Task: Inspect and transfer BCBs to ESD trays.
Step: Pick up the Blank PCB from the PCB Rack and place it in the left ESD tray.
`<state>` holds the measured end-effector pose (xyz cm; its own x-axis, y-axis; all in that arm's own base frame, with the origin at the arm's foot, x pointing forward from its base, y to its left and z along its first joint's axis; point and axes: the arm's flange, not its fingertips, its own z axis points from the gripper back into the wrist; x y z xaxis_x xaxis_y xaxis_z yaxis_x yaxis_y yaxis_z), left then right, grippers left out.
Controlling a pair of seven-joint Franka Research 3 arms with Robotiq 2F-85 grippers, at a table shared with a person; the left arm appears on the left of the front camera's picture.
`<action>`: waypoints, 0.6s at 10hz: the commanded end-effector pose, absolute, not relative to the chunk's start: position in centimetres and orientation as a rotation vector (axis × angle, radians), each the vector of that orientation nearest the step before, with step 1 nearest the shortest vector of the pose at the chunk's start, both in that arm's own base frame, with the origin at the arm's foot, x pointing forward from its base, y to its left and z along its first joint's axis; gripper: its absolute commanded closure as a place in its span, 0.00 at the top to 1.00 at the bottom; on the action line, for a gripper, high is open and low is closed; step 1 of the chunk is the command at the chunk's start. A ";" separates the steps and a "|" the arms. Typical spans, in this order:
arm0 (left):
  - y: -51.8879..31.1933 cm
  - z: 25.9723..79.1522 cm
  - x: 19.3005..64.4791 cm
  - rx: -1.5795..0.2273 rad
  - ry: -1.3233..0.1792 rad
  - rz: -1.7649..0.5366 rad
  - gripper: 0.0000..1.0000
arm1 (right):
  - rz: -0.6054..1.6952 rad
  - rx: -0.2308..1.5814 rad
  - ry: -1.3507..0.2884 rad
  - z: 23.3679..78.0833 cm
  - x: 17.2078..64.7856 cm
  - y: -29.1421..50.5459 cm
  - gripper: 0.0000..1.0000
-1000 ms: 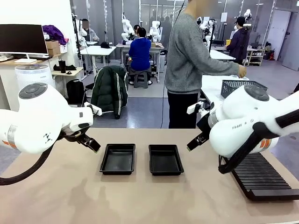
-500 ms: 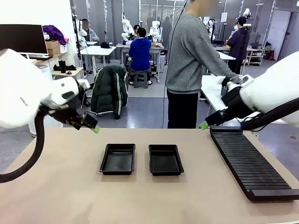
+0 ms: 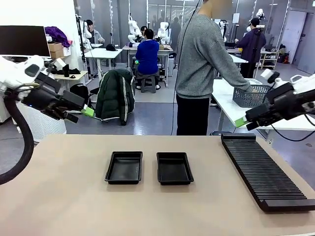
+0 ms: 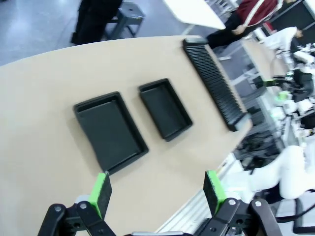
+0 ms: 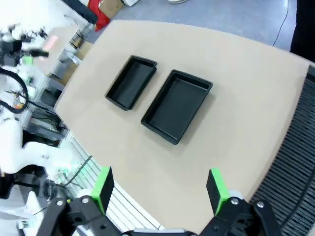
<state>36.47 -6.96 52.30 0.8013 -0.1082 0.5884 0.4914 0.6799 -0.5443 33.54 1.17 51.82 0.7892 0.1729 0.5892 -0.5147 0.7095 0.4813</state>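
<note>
the two esd trays sit side by side mid-bench, the left tray and the right tray just apart, long sides facing. both show bare black floors, with no bcb in either, and the wrist views looking down on the pair agree. the long ribbed rack lies well to their right on the bench. its slots look unfilled as far as i can tell, so where the boards will come from i cannot say.

what has just changed: a second ago both arms hung low and close in, flanking the trays, the right one covering much of the rack. now they have lifted and swung outward. the left jaws, tipped by green pads, are high at the left past the bench's far edge. the right jaws, with their own pads, are up near the rack's far end. both wrist views show the jaws spread wide with nothing between them.

i read this as the arms clearing the work area, with no transfer done yet. the person stands beyond the bench, reaching toward a wire basket, perhaps for boards.
</note>
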 end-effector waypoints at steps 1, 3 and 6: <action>-4.6 51.5 38.6 -0.938 -0.483 -0.339 1.00 | 0.329 0.834 -0.528 51.1 34.4 -1.2 1.00; -2.5 51.0 38.9 -1.093 -0.446 -0.306 1.00 | 0.297 0.977 -0.482 50.9 34.7 -3.8 1.00; 0.7 49.8 39.2 -1.261 -0.396 -0.272 1.00 | 0.197 1.172 -0.418 50.8 35.5 -7.7 1.00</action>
